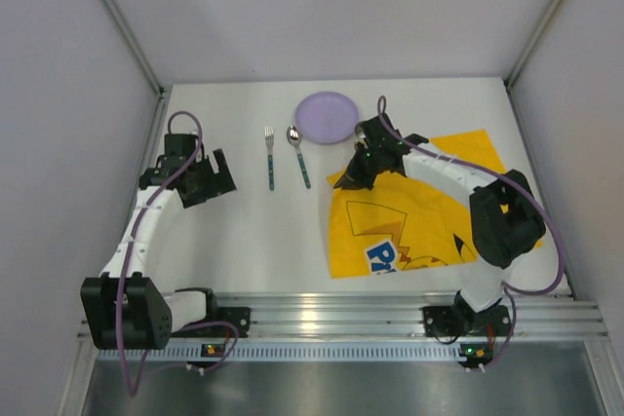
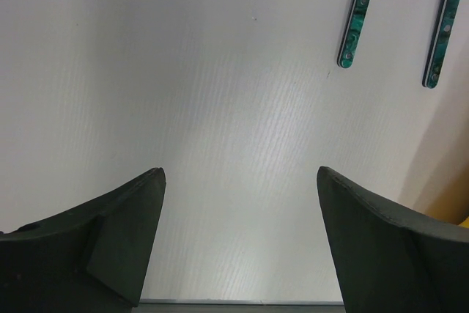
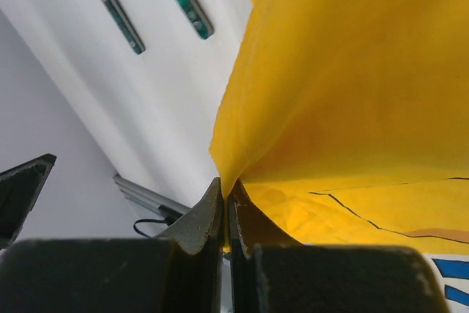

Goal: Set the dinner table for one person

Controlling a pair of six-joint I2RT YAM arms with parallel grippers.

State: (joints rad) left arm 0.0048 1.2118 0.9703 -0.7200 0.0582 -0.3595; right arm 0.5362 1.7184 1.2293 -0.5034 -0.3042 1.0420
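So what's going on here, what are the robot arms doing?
They're setting the table. The right gripper is shut on an edge of the yellow placemat, which lies askew on the right. The left gripper is open and empty, left of the fork. Fork, spoon and purple plate lie off the placemat.

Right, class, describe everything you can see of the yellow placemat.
The yellow placemat is thin, soft-looking cloth printed with dark cartoon outlines and a blue-and-white patch near its front edge. It lies skewed and rumpled on the right side of the white table, not flat. The right end effector is shut on its left edge, pinching the cloth up into a raised fold.
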